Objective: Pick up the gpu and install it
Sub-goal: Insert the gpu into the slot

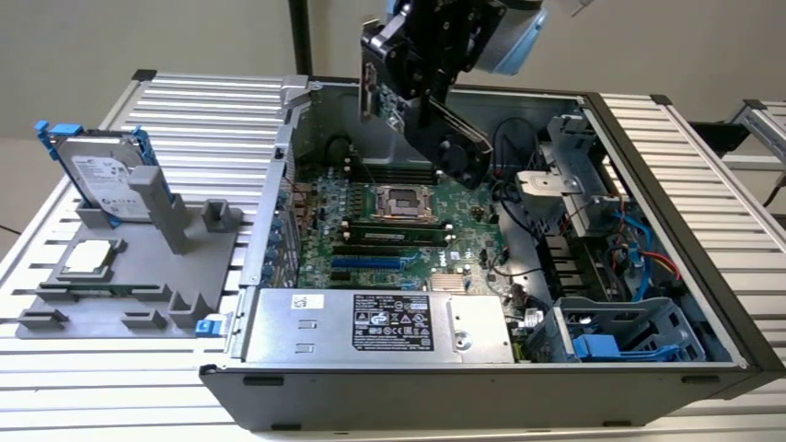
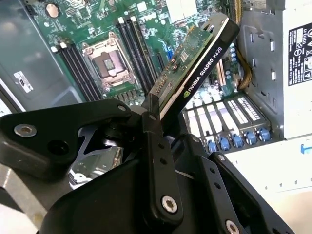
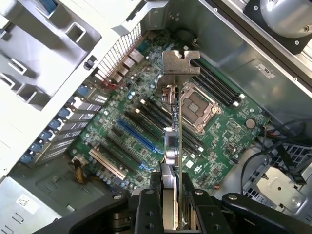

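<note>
Colours in the open PC scene
Graphics card (image 2: 183, 61): green board, black shroud, silver bracket. Gripper (image 3: 171, 195) black. Motherboard (image 1: 326, 198) green, one blue slot (image 3: 139, 136). Slot clips (image 2: 224, 144) blue. Hard drive (image 1: 105, 175) silver, blue frame. Tray (image 1: 135, 267) grey. Table (image 1: 184, 101) pale, ribbed. Case (image 1: 491, 396) looks dark grey.

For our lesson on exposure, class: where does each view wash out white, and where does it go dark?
Exterior view: even light, no hard shadows, the ribbed table brightest. Second wrist view: the table beyond the case washes out white; the fingers shut on the gpu read near black. First wrist view: the gpu's silver bracket glints.
</note>
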Available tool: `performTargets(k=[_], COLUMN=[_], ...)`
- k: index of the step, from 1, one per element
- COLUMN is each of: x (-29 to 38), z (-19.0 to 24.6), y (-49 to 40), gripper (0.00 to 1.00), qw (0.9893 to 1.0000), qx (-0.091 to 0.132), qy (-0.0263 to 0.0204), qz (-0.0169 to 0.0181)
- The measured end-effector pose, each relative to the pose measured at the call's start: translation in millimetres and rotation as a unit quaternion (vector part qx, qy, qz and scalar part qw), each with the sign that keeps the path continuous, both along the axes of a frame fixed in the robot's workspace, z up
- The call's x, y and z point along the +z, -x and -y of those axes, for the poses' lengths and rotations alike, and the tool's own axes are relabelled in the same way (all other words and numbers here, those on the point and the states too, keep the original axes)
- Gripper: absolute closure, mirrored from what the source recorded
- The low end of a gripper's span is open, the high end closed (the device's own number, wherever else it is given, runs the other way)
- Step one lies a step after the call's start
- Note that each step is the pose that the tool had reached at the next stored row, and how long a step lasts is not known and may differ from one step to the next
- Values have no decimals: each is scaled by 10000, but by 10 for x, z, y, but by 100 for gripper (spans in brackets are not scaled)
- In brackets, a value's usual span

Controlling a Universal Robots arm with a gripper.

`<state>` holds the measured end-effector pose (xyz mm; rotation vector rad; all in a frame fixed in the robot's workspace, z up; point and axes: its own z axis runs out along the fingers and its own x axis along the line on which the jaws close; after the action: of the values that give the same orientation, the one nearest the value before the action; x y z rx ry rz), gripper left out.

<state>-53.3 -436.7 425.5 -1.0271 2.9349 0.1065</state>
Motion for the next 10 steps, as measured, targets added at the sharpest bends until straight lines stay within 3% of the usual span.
performTargets(k=[10], x=[0], z=[0], y=[0], gripper=[100], qw=[9992], qx=[410], qy=[0], qz=[0])
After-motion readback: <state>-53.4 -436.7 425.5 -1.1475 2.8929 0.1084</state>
